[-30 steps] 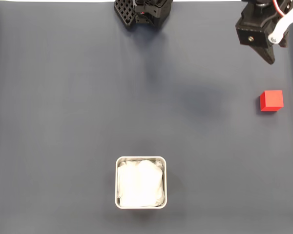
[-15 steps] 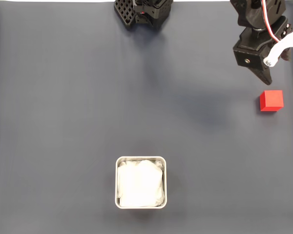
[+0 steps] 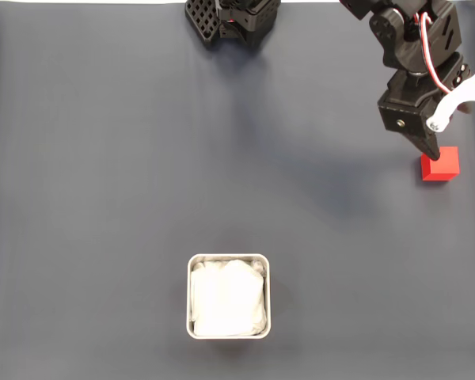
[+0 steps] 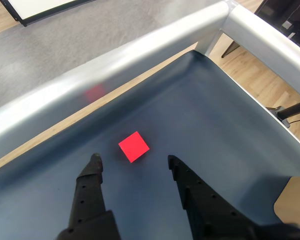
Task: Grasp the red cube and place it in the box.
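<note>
One step only was in hand, judged from the layout: the approach to the grasp, nothing lifted as yet. Found the black two-finger gripper (image 4: 134, 161) spread wide in the wrist view, jaws apart and holding nothing, with the small bright red plain-sided cube (image 4: 134, 146) lying on the dark blue-grey mat (image 4: 200, 115) just beyond the gap between the tips. Showed in the fixed view as the gripper (image 3: 437, 142) at the right-hand side, its dark tip right at the upper left edge of the cube (image 3: 442, 165); could not tell whether touching or merely above. Called next, probably, for a short drop so that the fingers straddled the cube, then a squeeze on its flat sides. Risked a nudge from one finger if lowered off-centre.

Sat well apart from the cube, low and centre in the fixed view: the small square white tray-like box (image 3: 229, 259) with rounded corners and thin pale rim. Held only a crumpled white papery lining (image 3: 227, 297); no cube inside.
</note>
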